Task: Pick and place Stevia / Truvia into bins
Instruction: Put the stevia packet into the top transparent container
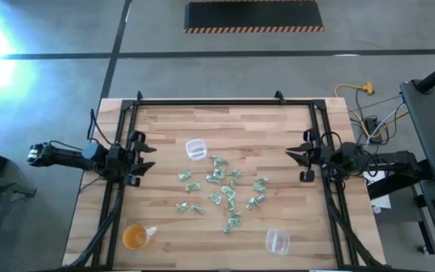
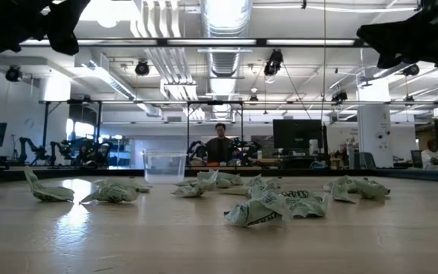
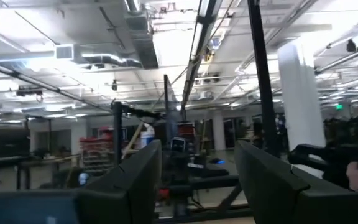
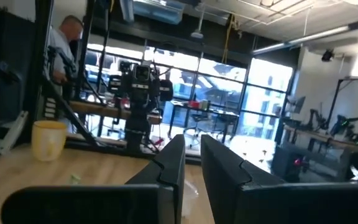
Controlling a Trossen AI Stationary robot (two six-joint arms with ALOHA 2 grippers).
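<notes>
Two grippers flank the table: left gripper (image 1: 143, 157) at left edge, fingers partly open; right gripper (image 1: 299, 156) at right edge, fingers narrowly parted. Roughly twenty Stevia packets (image 1: 221, 190) lie scattered centrally, between two clear bins (image 1: 195, 149) (image 1: 277, 241); one orange cup (image 1: 134, 236) stands lower left.

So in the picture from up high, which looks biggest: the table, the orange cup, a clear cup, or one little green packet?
Largest to smallest in the high view:
1. The wooden table.
2. The orange cup and the clear cup: they look about alike, so no ranking between them.
3. One green packet, clearly the smallest.
</notes>
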